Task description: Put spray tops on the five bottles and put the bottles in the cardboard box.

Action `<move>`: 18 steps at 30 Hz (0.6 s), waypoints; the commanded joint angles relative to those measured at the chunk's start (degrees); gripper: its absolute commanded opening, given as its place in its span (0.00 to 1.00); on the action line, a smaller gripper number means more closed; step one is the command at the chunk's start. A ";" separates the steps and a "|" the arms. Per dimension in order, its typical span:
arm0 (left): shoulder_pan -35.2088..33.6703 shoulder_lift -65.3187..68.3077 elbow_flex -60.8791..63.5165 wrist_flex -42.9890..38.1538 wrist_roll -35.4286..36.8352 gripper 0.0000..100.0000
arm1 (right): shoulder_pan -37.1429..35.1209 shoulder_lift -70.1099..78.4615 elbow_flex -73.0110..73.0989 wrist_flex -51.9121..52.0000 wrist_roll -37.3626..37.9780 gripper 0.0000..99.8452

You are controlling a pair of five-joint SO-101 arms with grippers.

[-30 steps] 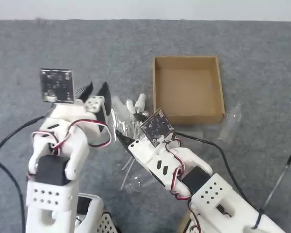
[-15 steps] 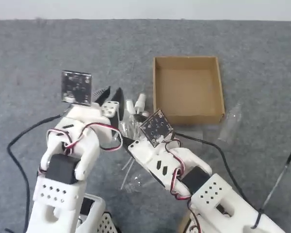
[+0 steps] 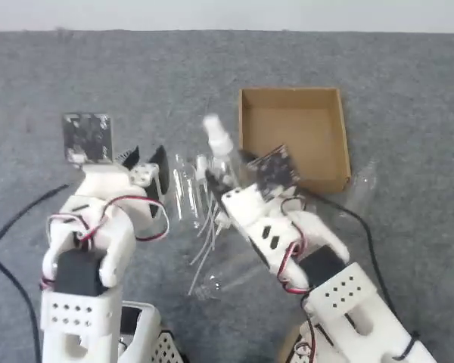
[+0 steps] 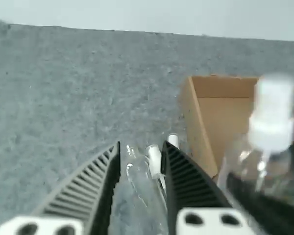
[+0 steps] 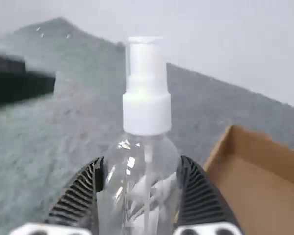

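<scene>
Your right gripper [image 5: 141,169] pinches the bottle [image 5: 144,142] beside the cardboard box [image 3: 318,184]; carried low, it could clip the rim.

You have on hand: bottle [image 5: 137,186], clear, glossy, smooth plastic; spray top [image 5: 147,98], white matt plastic; cardboard box [image 3: 291,136], brown matt paperboard; table [image 3: 98,68], grey rough carpet-like cloth; fingers [image 5: 74,196], black ribbed plastic.

Bright, even light, soft faint shadows
</scene>
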 commanded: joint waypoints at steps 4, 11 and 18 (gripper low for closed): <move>7.56 -20.84 16.40 -4.66 -8.62 0.13 | 3.74 10.33 -17.76 1.89 -0.18 0.01; 13.19 -30.51 24.66 -5.19 -10.55 0.21 | 1.19 25.45 -33.49 8.04 -0.53 0.01; 12.66 -26.73 27.21 -10.90 -11.34 0.21 | -4.35 25.01 -39.65 19.74 -0.44 0.01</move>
